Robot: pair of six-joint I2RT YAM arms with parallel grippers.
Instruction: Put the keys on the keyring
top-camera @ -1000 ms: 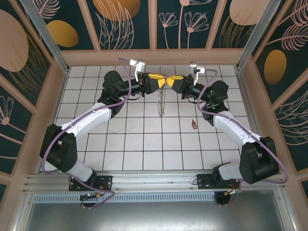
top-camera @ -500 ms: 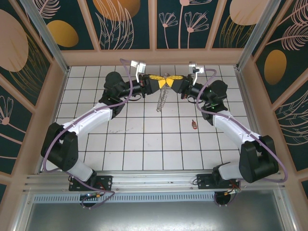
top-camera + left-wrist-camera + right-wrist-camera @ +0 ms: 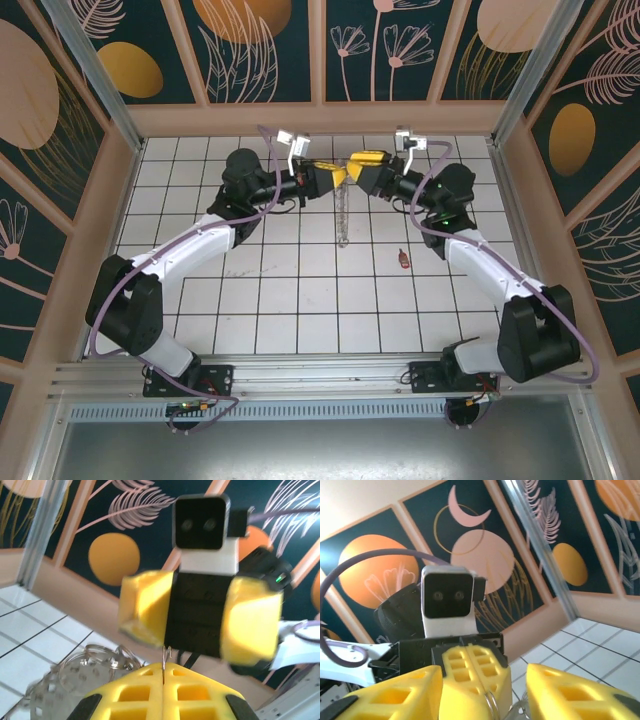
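The keyring (image 3: 343, 215) hangs as a thin silvery strand above the tiled floor at the back middle. My left gripper (image 3: 337, 177) is shut on its top. In the left wrist view a wire loop of the keyring (image 3: 165, 655) sticks out from between the closed yellow fingertips of the left gripper (image 3: 163, 669), with more rings dangling to the left. My right gripper (image 3: 358, 164) faces it, open, its fingers (image 3: 570, 692) on either side of the left gripper's tip. The key (image 3: 403, 260), tiny with a red-brown head, lies on the floor to the right, apart from both grippers.
Patterned walls with pale wooden frames close the floor in at the back (image 3: 320, 115) and at both sides. A metal rail (image 3: 320, 375) runs along the near edge by the arm bases. White tiles spread out between the arms.
The right gripper has opened and let go of the keyring. The left gripper has closed fully on it, and the keyring now hangs from the left gripper alone.
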